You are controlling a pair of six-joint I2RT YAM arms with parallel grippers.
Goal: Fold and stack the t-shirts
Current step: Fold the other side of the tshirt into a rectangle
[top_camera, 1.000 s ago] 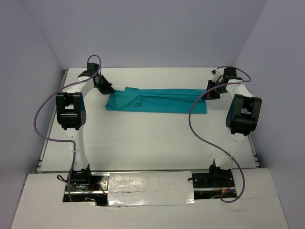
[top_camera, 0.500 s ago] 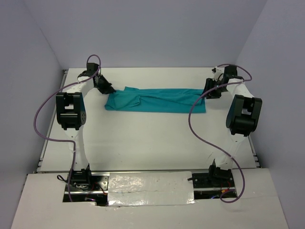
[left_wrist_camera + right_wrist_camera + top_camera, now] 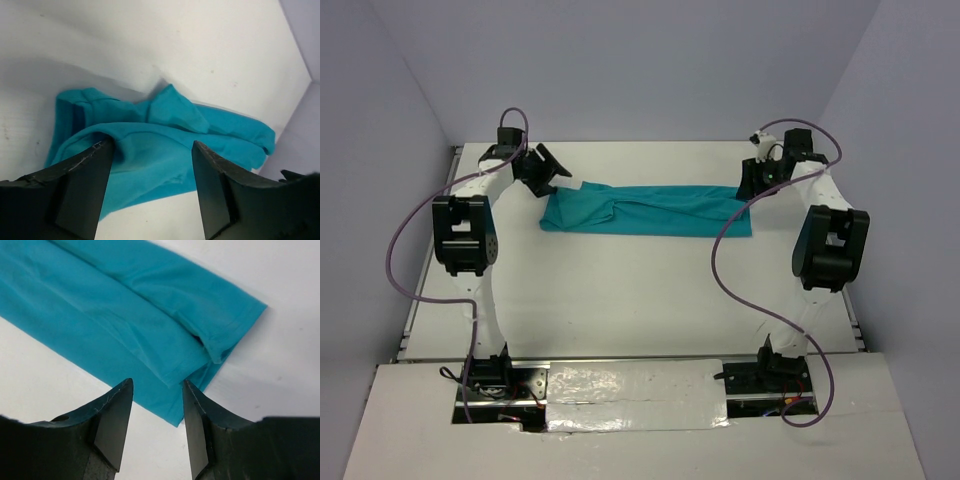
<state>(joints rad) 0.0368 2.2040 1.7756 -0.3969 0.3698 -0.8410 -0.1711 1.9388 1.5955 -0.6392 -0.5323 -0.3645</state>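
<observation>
One teal t-shirt (image 3: 650, 210) lies as a long folded strip across the far part of the white table (image 3: 620, 290). My left gripper (image 3: 560, 175) is at the strip's left end. Its wrist view shows the gripper (image 3: 151, 145) open, with the bunched cloth (image 3: 175, 112) lying below and nothing pinched. My right gripper (image 3: 752, 185) is at the strip's right end. Seen from its wrist, that gripper (image 3: 157, 382) is open just above the layered corner of the shirt (image 3: 125, 305). Both ends of the shirt rest on the table.
Grey-lilac walls close in the table at the back and both sides. Purple cables (image 3: 400, 250) loop from each arm. A shiny taped strip (image 3: 635, 395) lies between the arm bases at the near edge.
Both grippers went from shut on the shirt's ends to open, the right one first. Both arms drew slightly back toward the far edge. The shirt stays where it was laid.
</observation>
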